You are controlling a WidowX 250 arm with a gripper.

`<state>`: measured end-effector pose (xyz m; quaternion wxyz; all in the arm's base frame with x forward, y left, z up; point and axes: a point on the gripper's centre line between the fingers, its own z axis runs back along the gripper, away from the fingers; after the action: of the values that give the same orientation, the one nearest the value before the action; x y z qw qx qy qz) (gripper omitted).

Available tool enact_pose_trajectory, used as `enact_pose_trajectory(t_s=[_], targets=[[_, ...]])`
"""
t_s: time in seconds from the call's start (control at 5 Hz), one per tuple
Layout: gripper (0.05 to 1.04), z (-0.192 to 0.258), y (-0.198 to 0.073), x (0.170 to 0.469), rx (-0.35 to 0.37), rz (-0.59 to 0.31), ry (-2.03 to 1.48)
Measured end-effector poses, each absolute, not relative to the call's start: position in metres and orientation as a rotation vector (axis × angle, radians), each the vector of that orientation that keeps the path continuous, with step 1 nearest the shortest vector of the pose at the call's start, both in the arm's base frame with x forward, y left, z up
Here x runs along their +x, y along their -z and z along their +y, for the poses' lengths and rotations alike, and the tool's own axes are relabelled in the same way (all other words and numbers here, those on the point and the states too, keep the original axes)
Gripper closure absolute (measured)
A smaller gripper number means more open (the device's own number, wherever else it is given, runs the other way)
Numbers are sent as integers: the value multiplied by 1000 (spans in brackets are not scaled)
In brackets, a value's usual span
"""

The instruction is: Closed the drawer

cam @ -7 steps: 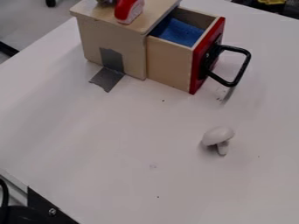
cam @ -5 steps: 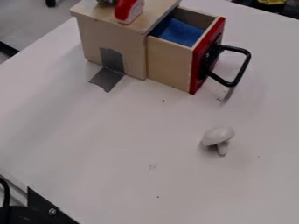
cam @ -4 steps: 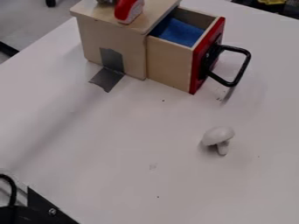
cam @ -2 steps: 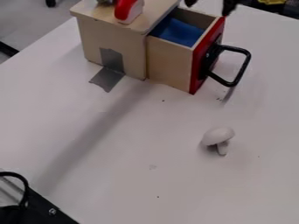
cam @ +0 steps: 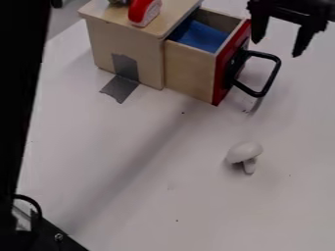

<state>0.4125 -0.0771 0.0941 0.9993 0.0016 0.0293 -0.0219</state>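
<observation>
The drawer stands open from the right side of the box. It is pale wood with a flat red front and a bent, black handle, and holds a blue sponge. Grey tape runs down the box's near wall onto the smooth tabletop. The claw hangs right of the box, fingers parted. A rounded, pale mushroom lies nearer than the box, to its right.
</observation>
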Motion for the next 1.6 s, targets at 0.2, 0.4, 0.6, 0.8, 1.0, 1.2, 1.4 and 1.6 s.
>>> enact_pose_trajectory(t_s=[0.2, 0.4, 0.6, 0.8, 1.0, 1.2, 1.4, 1.6], targets=[[84, -81, -66, 416, 14, 114, 30], [84, -76, -42, 415, 51, 162, 22], [133, -69, -30, 414, 99, 181, 21], [416, -65, -26, 413, 124, 178, 24], [713, -65, -24, 412, 135, 179, 32], [910, -58, -24, 413, 150, 180, 7], [956, -51, -22, 410, 163, 192, -2], [963, -29, -20, 410, 175, 204, -43]])
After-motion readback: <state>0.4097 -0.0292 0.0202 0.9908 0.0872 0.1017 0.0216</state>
